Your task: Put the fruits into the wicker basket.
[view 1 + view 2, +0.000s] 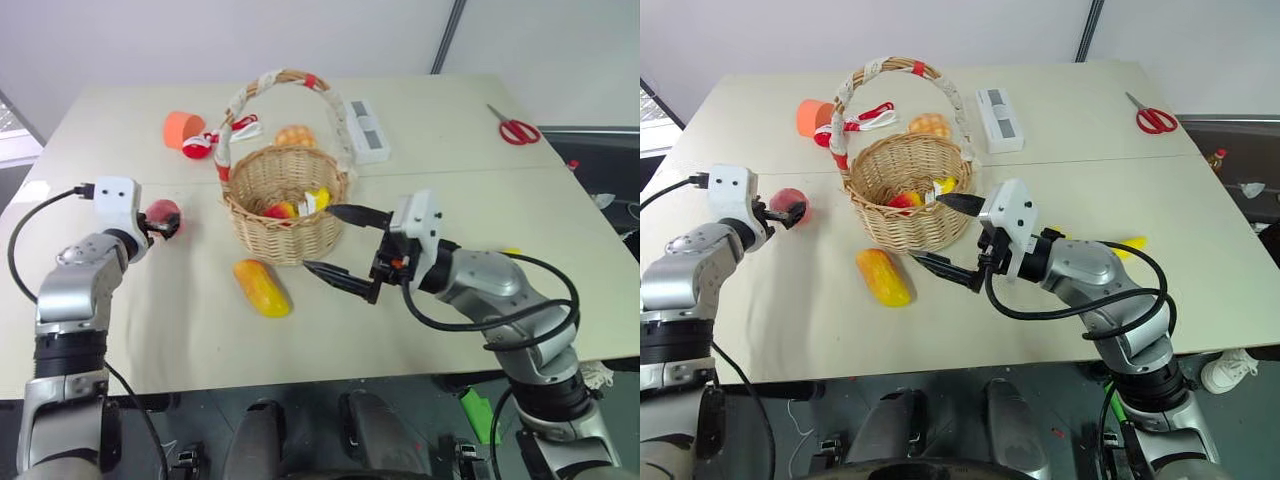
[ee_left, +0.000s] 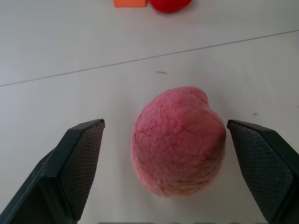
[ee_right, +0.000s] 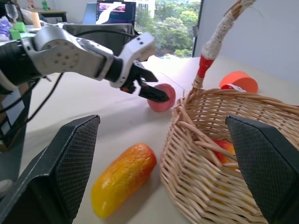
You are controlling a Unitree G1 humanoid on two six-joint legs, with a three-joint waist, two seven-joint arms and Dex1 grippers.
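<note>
The pink-red peach point(image 2: 177, 140) lies on the table's left side, between the fingers of my open left gripper point(image 1: 158, 225); neither pad touches it. The wicker basket point(image 1: 285, 235) stands mid-table with its ribboned handle arching back, and red and yellow fruit point(image 1: 300, 205) lies inside. Just in front of the basket, the orange-yellow mango point(image 1: 262, 287) lies on the table. My right gripper point(image 1: 330, 240) is open and empty. It points left at the basket's right side, with its upper finger at the rim and its lower finger near the mango's end.
Behind the basket are an orange cup point(image 1: 181, 128), a red-white ribbon point(image 1: 205, 145), a golden bread point(image 1: 294, 135) and a white power strip point(image 1: 362, 130). Red scissors point(image 1: 517, 130) lie at the far right. A yellow tip point(image 1: 1130, 243) pokes out behind my right forearm.
</note>
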